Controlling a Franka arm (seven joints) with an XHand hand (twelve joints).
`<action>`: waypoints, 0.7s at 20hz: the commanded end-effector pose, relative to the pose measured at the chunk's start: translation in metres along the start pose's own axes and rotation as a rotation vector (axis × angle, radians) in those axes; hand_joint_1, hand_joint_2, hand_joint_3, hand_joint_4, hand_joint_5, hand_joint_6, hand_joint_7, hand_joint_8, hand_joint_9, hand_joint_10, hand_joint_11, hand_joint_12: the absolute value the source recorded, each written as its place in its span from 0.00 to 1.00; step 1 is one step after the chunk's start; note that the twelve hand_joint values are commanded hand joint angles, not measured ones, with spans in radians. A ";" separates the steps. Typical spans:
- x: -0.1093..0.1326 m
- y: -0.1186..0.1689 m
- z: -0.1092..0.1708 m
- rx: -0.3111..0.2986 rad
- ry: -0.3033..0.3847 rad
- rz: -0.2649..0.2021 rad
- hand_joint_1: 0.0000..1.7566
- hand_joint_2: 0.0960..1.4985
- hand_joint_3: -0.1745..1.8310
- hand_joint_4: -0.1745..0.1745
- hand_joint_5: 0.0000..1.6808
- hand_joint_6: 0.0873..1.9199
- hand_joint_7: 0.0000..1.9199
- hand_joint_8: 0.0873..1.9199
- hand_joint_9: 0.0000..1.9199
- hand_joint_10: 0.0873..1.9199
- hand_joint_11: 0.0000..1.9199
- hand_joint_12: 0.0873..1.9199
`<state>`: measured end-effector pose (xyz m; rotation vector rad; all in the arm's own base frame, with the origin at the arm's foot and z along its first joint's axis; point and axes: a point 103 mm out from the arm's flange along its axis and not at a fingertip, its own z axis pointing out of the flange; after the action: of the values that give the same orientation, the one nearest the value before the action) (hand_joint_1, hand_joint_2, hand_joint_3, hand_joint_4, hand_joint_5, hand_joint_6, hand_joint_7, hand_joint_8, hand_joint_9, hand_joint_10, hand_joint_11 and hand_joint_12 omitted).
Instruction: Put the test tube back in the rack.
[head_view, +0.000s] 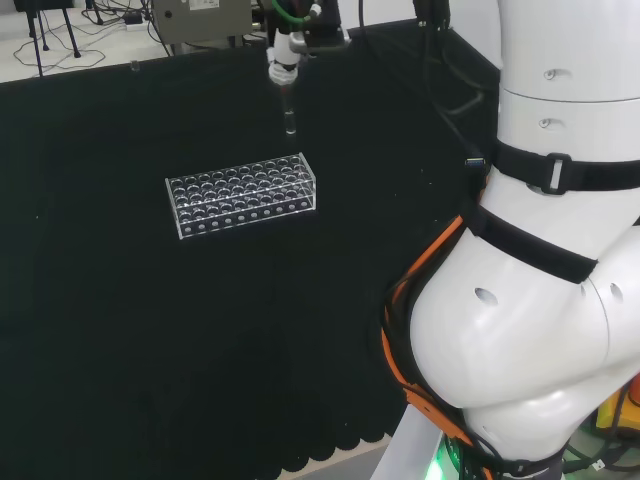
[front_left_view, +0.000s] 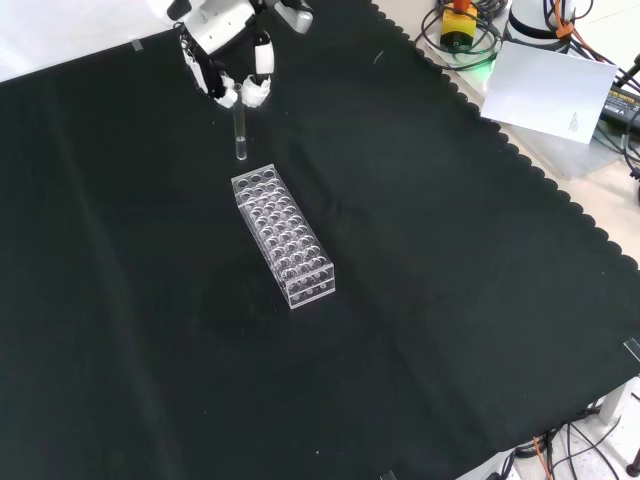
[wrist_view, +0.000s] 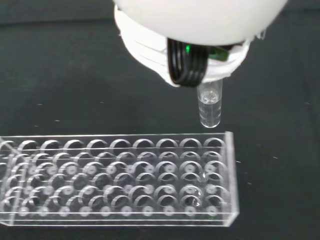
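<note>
A clear test tube (front_left_view: 240, 135) hangs upright from the hand (front_left_view: 232, 62), whose fingers pinch its top. In the head view the same test tube (head_view: 289, 110) sits below the hand (head_view: 285, 52), above the cloth beyond the rack's far right corner. The clear plastic rack (head_view: 241, 194) with several rows of empty holes lies on the black cloth; in the front view the rack (front_left_view: 283, 236) runs away from the tube toward the lower right. In the wrist view the test tube (wrist_view: 210, 106) floats just off the edge of the rack (wrist_view: 118, 179), near its corner.
The arm's white links (head_view: 540, 250) take up the head view's right side. A white sheet of paper (front_left_view: 553, 92) and cables lie off the cloth at the front view's upper right. Black cloth stretches wide around the rack.
</note>
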<state>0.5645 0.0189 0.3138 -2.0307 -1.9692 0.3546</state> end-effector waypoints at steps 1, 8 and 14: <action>-0.011 -0.004 0.005 0.015 0.034 0.021 0.82 0.32 0.46 0.00 0.81 0.23 0.74 0.33 0.76 0.06 0.61 0.54; 0.001 -0.002 0.018 0.049 0.085 0.000 0.82 0.32 0.46 0.00 0.81 0.23 0.74 0.33 0.76 0.06 0.61 0.54; 0.004 -0.001 0.024 0.066 0.079 -0.002 0.82 0.32 0.46 0.00 0.81 0.23 0.74 0.33 0.76 0.06 0.61 0.54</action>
<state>0.5556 0.0212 0.2940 -1.9779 -1.8882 0.3172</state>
